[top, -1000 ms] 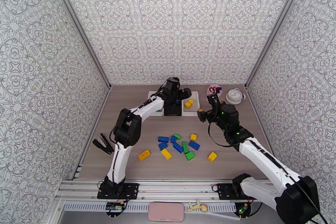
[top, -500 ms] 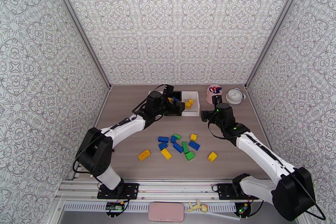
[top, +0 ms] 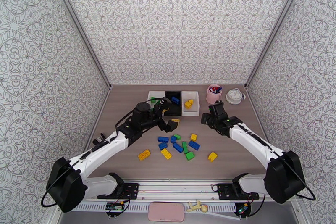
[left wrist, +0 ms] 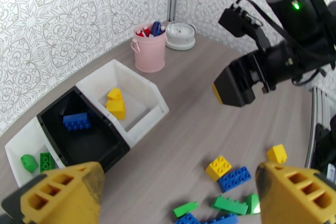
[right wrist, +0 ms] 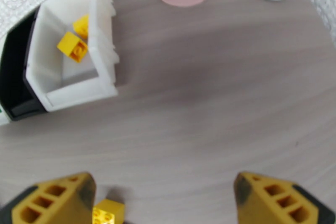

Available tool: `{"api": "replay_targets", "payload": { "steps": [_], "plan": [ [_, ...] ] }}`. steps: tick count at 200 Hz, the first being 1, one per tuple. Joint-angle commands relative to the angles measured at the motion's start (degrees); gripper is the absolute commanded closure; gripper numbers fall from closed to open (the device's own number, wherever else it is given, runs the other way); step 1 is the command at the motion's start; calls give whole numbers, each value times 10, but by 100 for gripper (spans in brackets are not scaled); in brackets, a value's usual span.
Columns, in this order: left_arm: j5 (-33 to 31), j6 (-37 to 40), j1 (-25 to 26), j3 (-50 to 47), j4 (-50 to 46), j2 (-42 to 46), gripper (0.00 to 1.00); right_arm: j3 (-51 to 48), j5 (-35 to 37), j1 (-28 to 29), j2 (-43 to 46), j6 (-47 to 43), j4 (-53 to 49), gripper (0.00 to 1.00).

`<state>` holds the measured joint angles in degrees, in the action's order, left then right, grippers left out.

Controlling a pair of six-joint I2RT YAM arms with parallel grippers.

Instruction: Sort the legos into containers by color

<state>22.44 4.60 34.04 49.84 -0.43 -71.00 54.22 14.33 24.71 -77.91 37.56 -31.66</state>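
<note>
Loose legos (top: 178, 144) in blue, green and yellow lie in a cluster mid-table. At the back stand the containers: a left white bin (top: 152, 94) with green bricks (left wrist: 41, 161), a black bin (top: 171, 111) with a blue brick (left wrist: 76, 121), and a right white bin (top: 195, 104) with two yellow bricks (left wrist: 115, 104). My left gripper (top: 167, 115) hangs open and empty just in front of the black bin. My right gripper (top: 211, 113) is open and empty to the right of the bins; a yellow brick (right wrist: 108, 212) lies by its left finger.
A pink cup of pens (top: 214, 93) and a round white clock (top: 235, 96) stand at the back right. Patterned walls close in the table on three sides. A yellow brick (top: 144, 154) and another (top: 212, 156) lie apart from the cluster.
My left arm has pulled back from over the bins toward the loose pile, jaws wide. My right gripper has swung down toward the table and the cluster.
</note>
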Motion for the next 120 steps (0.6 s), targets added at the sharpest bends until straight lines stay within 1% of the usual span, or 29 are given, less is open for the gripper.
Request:
{"api": "replay_targets", "payload": {
  "steps": [1,16,48,72,96,120],
  "plan": [
    [26,71,3,-17,-64,24,0,7,-8,28,-6,70,-45,10],
    [34,86,6,-29,-72,35,0,2,-22,48,-12,92,-51,10],
    [43,90,15,-64,-38,47,0,6,-42,99,-44,138,-64,10],
    [50,119,24,-57,-64,43,0,26,-65,127,-80,168,-77,11],
    [51,117,26,-61,-55,43,0,27,-99,133,-114,186,-62,16],
    [50,117,27,-62,-55,42,0,42,-114,134,-146,175,-55,17]
  ]
}}
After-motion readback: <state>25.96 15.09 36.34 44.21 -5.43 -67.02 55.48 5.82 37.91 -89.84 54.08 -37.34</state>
